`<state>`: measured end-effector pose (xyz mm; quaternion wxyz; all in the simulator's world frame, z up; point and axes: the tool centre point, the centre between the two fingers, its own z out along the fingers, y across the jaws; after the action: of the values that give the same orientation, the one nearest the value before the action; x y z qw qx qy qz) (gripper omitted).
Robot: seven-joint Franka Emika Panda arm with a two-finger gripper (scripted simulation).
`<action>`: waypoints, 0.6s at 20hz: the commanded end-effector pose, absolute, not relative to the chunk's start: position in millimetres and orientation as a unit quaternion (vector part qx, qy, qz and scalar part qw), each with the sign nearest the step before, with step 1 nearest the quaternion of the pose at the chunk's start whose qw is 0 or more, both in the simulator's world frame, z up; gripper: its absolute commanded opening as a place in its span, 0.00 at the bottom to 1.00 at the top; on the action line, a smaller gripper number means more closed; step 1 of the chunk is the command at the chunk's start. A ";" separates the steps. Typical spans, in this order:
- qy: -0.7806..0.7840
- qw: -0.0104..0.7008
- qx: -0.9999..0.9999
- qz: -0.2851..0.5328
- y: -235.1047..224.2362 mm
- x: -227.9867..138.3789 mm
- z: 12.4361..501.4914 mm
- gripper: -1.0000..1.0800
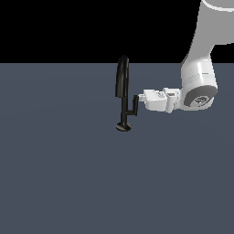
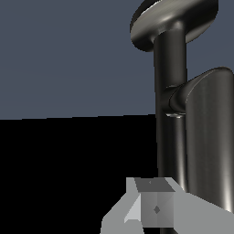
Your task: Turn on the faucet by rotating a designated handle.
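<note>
The glossy black faucet [image 1: 122,80] stands on the floor in the middle of the exterior view, with its round base [image 1: 123,127] below and its thick spout curved over the top. Its handle [image 1: 135,106], a short L-shaped lever, branches toward the exterior view's right. My white gripper [image 1: 141,97] reaches in level from that side, and its tips rest against the top of the handle's upright stub. The wrist view shows the stem [image 2: 170,68], the base disc [image 2: 155,18] and the handle [image 2: 208,137] close by. There the gripper [image 2: 153,205] looks shut, with nothing between its fingers.
A flat grey-blue floor [image 1: 68,173] lies all around the faucet. My arm's wrist and forearm [image 1: 199,87] rise at the exterior view's right. No other objects are in view.
</note>
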<state>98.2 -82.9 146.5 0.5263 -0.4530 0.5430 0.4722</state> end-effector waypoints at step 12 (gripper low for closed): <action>0.543 0.526 -0.453 0.472 -78.5 68.1 157.7 0.00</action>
<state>74.1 -79.3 155.5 0.5275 -0.4529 0.5445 0.4692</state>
